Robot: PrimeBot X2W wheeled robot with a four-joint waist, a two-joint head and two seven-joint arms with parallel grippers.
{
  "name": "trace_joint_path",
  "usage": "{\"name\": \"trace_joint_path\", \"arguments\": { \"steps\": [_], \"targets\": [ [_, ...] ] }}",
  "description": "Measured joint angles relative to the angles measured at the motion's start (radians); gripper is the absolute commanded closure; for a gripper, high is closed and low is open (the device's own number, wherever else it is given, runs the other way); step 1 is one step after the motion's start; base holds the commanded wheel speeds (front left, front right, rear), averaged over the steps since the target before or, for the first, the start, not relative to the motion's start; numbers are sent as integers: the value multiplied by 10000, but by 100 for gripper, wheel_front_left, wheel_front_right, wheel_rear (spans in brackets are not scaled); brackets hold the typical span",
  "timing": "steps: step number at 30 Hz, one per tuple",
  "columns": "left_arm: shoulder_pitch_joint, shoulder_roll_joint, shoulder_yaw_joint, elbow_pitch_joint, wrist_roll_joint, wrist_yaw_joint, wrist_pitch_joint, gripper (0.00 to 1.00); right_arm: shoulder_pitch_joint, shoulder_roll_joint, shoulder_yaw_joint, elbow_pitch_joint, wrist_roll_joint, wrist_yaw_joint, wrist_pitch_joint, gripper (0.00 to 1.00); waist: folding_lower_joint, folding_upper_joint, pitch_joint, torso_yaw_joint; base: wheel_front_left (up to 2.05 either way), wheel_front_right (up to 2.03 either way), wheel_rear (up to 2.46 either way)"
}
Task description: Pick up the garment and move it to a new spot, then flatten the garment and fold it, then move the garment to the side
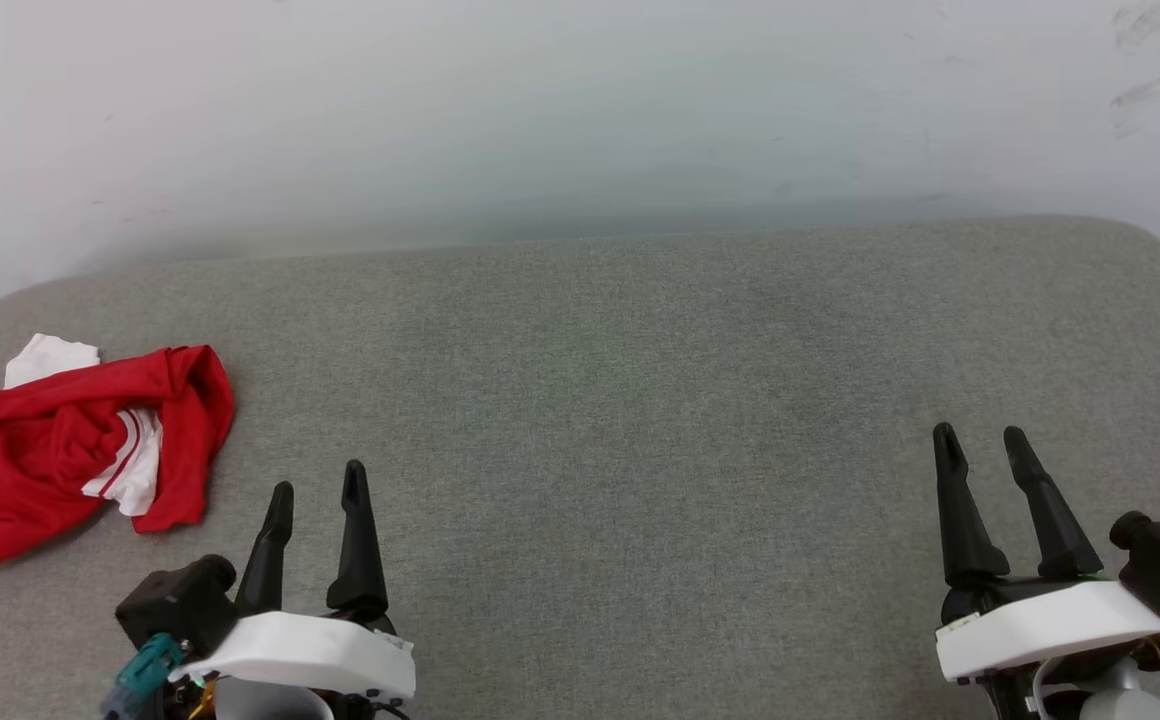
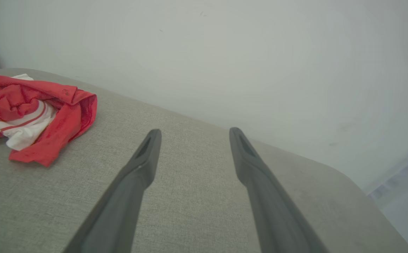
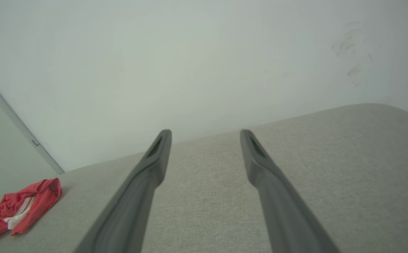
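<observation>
Garment: red jersey-style shirt (image 1: pixel 40 450) with a white sleeve and red-and-white striped trim, crumpled in a loose heap; no print can be read in the folds.
Garment, place: at the left edge of the head view, lying on the desk, up and to the left of the left claw and apart from it; in the left wrist view (image 2: pixel 67 112) it sits at the left of the frame, and in the right wrist view (image 3: pixel 49 191) at the lower left corner.
Desk: grey woven fabric top (image 1: pixel 640 400) with rounded far corners, spanning the width of the head view.
Left claw: lower left of the head view (image 1: pixel 318 480), two dark fingers spread apart with nothing between them, well above the desk; the left wrist view (image 2: pixel 195 130) shows bare fabric in the gap.
Right claw: lower right of the head view (image 1: pixel 979 434), fingers likewise parted and empty, well apart from the garment; the same gap appears in the right wrist view (image 3: pixel 205 131).
Wall: pale, plain (image 1: pixel 540 100), behind the desk, with faint dark scuffs at the upper right.
</observation>
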Motion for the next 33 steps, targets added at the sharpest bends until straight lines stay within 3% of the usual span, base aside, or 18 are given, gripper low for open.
{"name": "trace_joint_path", "arguments": {
  "steps": [8,11,12,19,24,29,33],
  "targets": [
    [-44,456,-903,-240,966,313,-199,0,86,0,19,123,-1053,0,-203,0,0,0,33,-15,0,0,0],
    [-47,656,-1239,-389,1300,593,-276,0,95,-2,-17,151,-1335,0,-290,0,0,0,41,-19,0,0,0],
    [-74,807,-1651,-564,1532,763,-397,0,100,-2,6,236,-1935,0,-407,0,0,0,63,-21,0,0,0],
    [-11,880,-1755,-238,1971,309,-541,0,108,-4,-8,314,-2608,0,-560,0,0,0,61,-24,0,0,0],
    [-11,963,-1998,-119,2711,401,-671,0,133,-4,42,320,-3083,0,-671,0,-1,0,63,-27,0,0,0],
    [42,819,-1891,-169,2736,470,-790,0,133,-4,79,320,-3279,2,-769,0,-1,0,69,-35,0,0,0],
    [245,454,-1310,-215,2552,-19,-849,0,138,-2,61,401,-2851,2,-857,0,-2,0,73,-40,0,0,0]
  ]
}}
